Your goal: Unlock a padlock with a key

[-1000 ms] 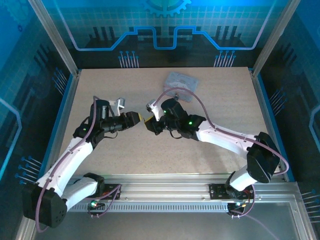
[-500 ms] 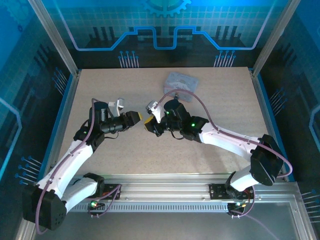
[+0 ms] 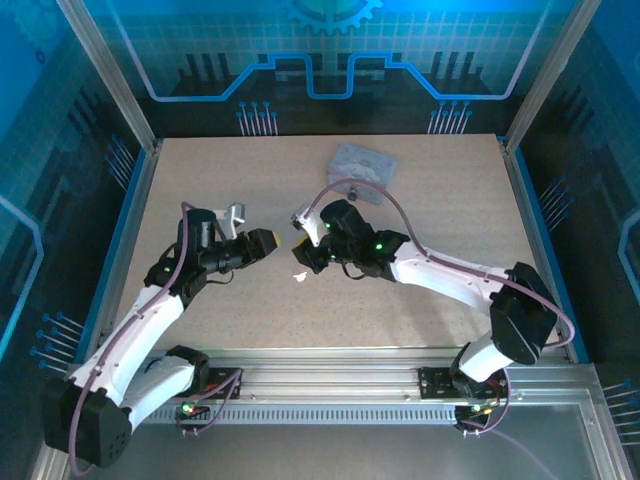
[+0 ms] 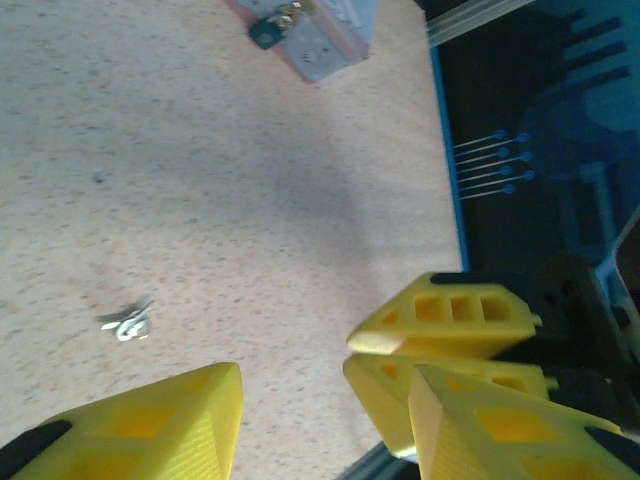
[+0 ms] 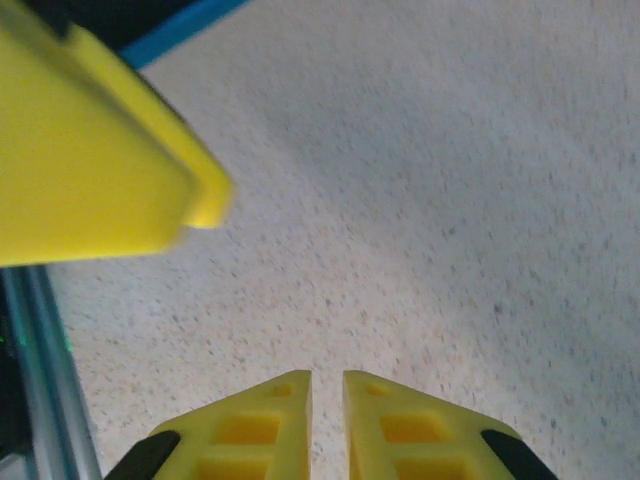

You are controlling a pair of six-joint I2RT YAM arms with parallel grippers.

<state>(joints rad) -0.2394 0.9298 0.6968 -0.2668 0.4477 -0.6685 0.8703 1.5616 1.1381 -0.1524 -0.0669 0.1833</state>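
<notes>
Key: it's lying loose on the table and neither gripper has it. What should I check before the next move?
1. Key in sight: ok, it lies on the table, gripped by neither arm.
2. Left gripper ready to pick: ok, open and empty.
3. Right gripper ready: not ok, shut, with nothing between its fingers.
4. Grippers clear of each other: not ok, their fingertips are very close.
5. Padlock found: ok, at the grey tin.
6. Padlock locked or open: cannot tell.
</notes>
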